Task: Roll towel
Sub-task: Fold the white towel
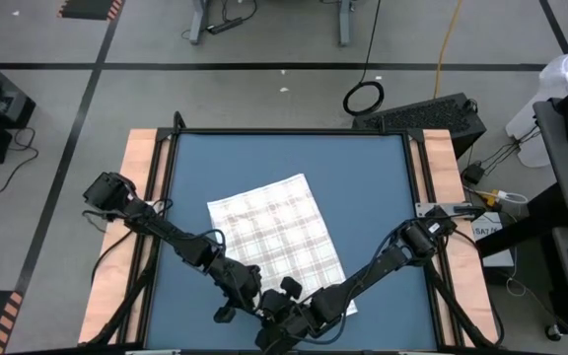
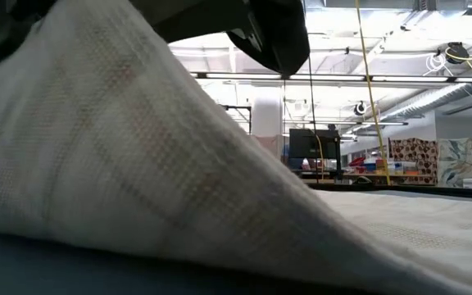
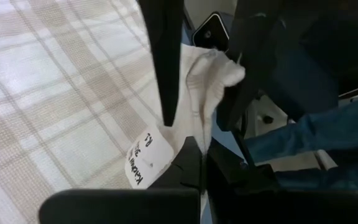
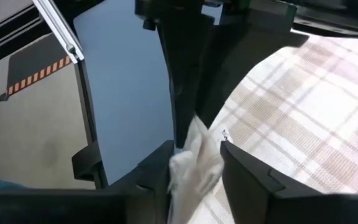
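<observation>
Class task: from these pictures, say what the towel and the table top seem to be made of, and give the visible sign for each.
The towel: apparently thin woven cloth, matte; its weave grain shows in the low view, and it wrinkles and bunches softly. The table top: a smooth, flat blue sheet with an even, low-sheen finish, perhaps a mat or laminate; the look leaves that open.

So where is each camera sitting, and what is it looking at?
High view: above the table, looking straight down on the towel, both arms meeting at its near edge.
Low view: at tabletop height, looking across; lifted towel fills its left and lower part, a dark gripper part above.
Left wrist view: on the left arm; left gripper pinching the towel's edge.
Right wrist view: on the right arm; right gripper around a bunched towel corner.
Shared: all four show the towel.
</observation>
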Robot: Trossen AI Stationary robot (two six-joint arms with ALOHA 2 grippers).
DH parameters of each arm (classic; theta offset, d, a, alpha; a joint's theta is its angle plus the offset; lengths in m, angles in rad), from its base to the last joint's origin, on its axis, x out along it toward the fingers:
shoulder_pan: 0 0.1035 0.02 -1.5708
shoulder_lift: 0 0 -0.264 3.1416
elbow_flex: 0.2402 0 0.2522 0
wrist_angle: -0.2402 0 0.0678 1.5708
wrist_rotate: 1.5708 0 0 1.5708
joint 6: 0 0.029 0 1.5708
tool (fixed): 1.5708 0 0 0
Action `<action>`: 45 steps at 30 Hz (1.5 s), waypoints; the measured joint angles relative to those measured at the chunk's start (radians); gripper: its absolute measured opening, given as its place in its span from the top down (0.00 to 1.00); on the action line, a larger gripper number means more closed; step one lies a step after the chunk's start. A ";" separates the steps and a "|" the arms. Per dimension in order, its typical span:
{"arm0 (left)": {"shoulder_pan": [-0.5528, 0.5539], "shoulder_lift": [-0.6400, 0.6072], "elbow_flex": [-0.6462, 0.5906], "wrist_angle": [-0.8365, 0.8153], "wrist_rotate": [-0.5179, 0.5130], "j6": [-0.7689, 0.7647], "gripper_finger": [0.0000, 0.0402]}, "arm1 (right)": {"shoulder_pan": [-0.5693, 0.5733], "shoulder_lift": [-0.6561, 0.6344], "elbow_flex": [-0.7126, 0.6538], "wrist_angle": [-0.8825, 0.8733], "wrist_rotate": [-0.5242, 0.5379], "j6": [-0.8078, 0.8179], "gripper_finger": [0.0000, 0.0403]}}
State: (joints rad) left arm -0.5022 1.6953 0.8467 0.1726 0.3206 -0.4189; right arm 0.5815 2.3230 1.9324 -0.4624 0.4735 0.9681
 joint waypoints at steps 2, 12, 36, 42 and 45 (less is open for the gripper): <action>0.002 0.000 0.000 0.000 0.000 -0.012 0.99 | 0.001 0.000 0.000 0.000 0.000 0.011 0.75; 0.004 0.000 0.000 -0.003 -0.034 -0.020 0.96 | 0.005 0.000 0.000 0.002 -0.001 0.020 0.93; 0.165 -0.422 0.000 -0.698 -0.111 0.260 0.57 | 0.134 -0.009 0.000 -0.210 -0.117 0.197 0.99; 0.363 -0.464 0.000 -0.901 -0.136 0.398 0.56 | 0.186 -0.043 0.000 -0.399 -0.135 0.284 0.99; 0.443 -0.464 0.000 -0.991 -0.130 0.513 0.56 | 0.207 -0.067 0.000 -0.499 -0.136 0.328 1.00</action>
State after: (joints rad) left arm -0.0594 1.2308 0.8467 -0.8186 0.1904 0.0940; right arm 0.7886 2.2560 1.9324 -0.9617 0.3379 1.2962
